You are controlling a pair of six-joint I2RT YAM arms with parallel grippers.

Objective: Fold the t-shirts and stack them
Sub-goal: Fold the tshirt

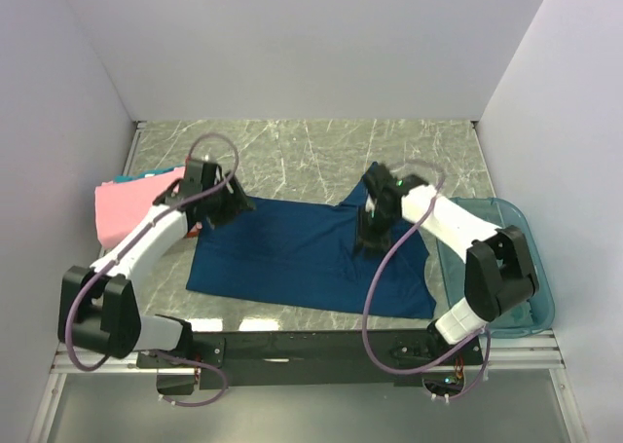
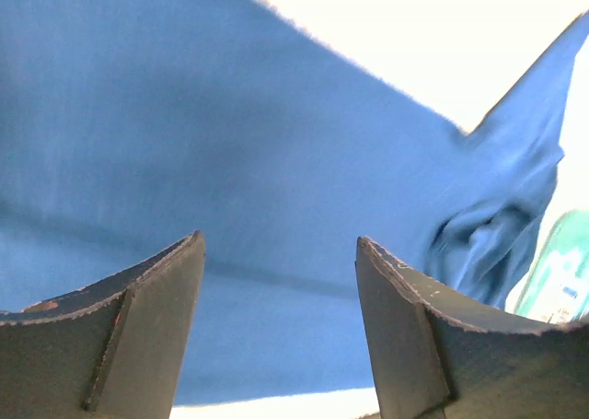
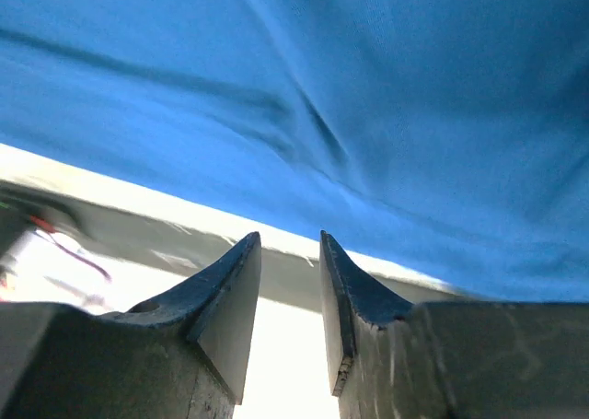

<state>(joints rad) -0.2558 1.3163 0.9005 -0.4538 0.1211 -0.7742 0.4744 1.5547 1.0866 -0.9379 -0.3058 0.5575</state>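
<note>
The large navy-blue t-shirt (image 1: 292, 253) lies spread flat on the marble table, with one sleeve bunched at its far right. It fills most of the left wrist view (image 2: 230, 143) and the upper part of the right wrist view (image 3: 386, 97). My left gripper (image 1: 239, 206) hovers over the shirt's far left edge, and its jaws (image 2: 279, 244) are wide open and empty. My right gripper (image 1: 370, 239) is low over the shirt's right half. Its jaws (image 3: 290, 239) are a narrow gap apart with nothing between them. A pink t-shirt (image 1: 127, 209) lies at the left with a teal one (image 1: 127, 178) under it.
A translucent teal plastic tub (image 1: 506, 268) stands at the right edge of the table and also shows in the left wrist view (image 2: 561, 281). A strip of orange-red cloth (image 1: 196, 231) peeks out beside the left arm. White walls close in three sides.
</note>
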